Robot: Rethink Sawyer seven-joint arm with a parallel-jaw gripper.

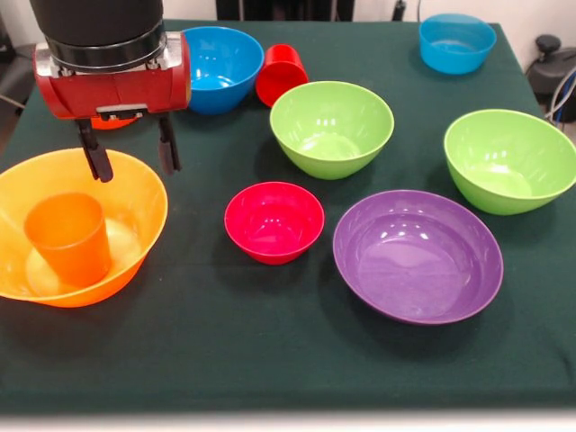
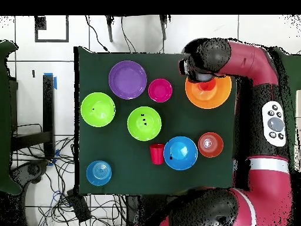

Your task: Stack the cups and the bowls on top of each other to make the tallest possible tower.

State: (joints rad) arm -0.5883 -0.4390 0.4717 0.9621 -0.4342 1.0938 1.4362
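The small orange bowl (image 1: 112, 122) was almost wholly hidden in the front view behind the red gripper housing, only a sliver showing below it; in the overhead view (image 2: 210, 144) it was seen whole, near the blue bowl (image 2: 180, 153). That blue bowl (image 1: 216, 65) was partly covered at its left by the housing. The arm (image 2: 253, 59) hid part of the big orange bowl's rim in the overhead view, and the orange cup (image 2: 206, 86) there was only a reddish patch beside the wrist. The upper arm was cut off by the top edge of the front view.

The orange cup (image 1: 69, 236) was seen inside the big orange bowl (image 1: 135, 193) at the table's front-left corner, mouth up and leaning slightly, its long axis near vertical. The red cup (image 1: 281, 74) lay on its side between the blue bowl and a green bowl (image 1: 331, 128), its long axis roughly level; which way its mouth faced could not be made out.

The gripper (image 1: 131, 166) was held above the table just off the big orange bowl's near right rim, fingers spread apart and nothing between them, clear of the cup.

The crimson bowl (image 1: 274, 220) was set upright near the table's middle, just beside the purple bowl (image 1: 418, 256). A second green bowl (image 1: 509, 159) and a second blue bowl (image 1: 456, 42) were seen at the right.
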